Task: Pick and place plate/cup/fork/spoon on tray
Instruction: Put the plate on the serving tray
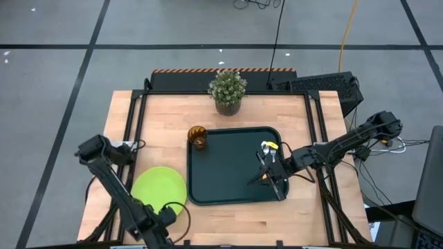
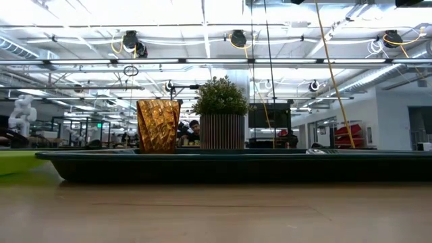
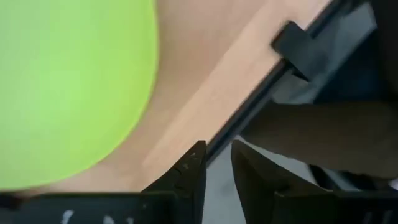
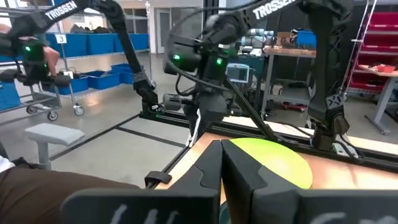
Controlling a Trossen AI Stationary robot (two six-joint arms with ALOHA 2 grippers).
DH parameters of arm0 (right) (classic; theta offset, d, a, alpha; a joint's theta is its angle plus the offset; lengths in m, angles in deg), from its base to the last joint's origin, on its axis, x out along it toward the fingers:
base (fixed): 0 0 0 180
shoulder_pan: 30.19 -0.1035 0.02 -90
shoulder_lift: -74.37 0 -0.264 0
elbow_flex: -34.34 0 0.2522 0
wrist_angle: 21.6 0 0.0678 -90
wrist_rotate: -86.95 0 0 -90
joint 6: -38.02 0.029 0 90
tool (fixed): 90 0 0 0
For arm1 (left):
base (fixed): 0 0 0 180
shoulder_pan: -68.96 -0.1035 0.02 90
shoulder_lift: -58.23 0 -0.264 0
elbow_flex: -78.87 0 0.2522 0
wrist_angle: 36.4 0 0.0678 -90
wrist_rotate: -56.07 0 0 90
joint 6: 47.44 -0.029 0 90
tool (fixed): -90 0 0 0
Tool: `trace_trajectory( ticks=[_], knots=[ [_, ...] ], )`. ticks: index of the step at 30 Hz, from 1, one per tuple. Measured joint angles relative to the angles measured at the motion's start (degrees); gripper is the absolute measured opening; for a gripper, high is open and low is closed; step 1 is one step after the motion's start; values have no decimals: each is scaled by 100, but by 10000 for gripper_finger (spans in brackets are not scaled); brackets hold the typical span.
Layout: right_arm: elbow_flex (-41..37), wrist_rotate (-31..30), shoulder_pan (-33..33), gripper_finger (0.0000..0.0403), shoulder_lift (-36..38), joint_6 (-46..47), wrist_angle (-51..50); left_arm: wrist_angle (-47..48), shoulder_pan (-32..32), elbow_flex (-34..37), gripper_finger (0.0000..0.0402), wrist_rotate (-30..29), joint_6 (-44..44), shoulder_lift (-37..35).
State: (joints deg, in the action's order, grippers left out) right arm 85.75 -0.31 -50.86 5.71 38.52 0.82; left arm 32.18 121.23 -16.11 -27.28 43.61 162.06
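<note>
cup (image 2: 158,126): upright on the tray (image 2: 236,165)
potted plant (image 2: 222,113): behind the tray
plate (image 2: 17,162): beside the tray

The right gripper (image 1: 273,181) covers part of the fork or spoon (image 1: 268,149) on the tray (image 1: 228,166); which utensil cannot be told. The plate (image 3: 62,87) is cut off in the left wrist view.

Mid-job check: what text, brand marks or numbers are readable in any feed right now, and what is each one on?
"TROSSEN" on the upper link of a robot arm off the table, right wrist view.
"TROSSEN" on the upper link of the left arm, same view.
"3" on a white tag by the blue bins.
High, low and left wrist views: nothing readable.
</note>
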Motion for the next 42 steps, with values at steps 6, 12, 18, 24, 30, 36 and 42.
trace_trajectory(
  ticks=[6,12,18,24,30,36,42],
  knots=[
    [0,0,115,0,0,-148,115,921,-4,-1297,35,-325,-472,632],
    [0,2,272,0,2,-332,254,1119,90,-1840,7,-61,-693,1169],
    [0,4,425,0,106,-581,308,1679,356,-1863,4,763,-367,1423],
    [0,2,588,0,286,-724,308,1926,741,-1863,4,836,20,1591],
    [0,2,805,0,341,-789,306,2097,1102,-1865,4,605,42,1838],
    [0,2,1027,0,376,-872,291,3576,1179,-1859,3,389,-370,2110],
    [0,4,1230,0,446,-915,279,3488,1083,-1795,5,-74,-772,2129]
  ],
)
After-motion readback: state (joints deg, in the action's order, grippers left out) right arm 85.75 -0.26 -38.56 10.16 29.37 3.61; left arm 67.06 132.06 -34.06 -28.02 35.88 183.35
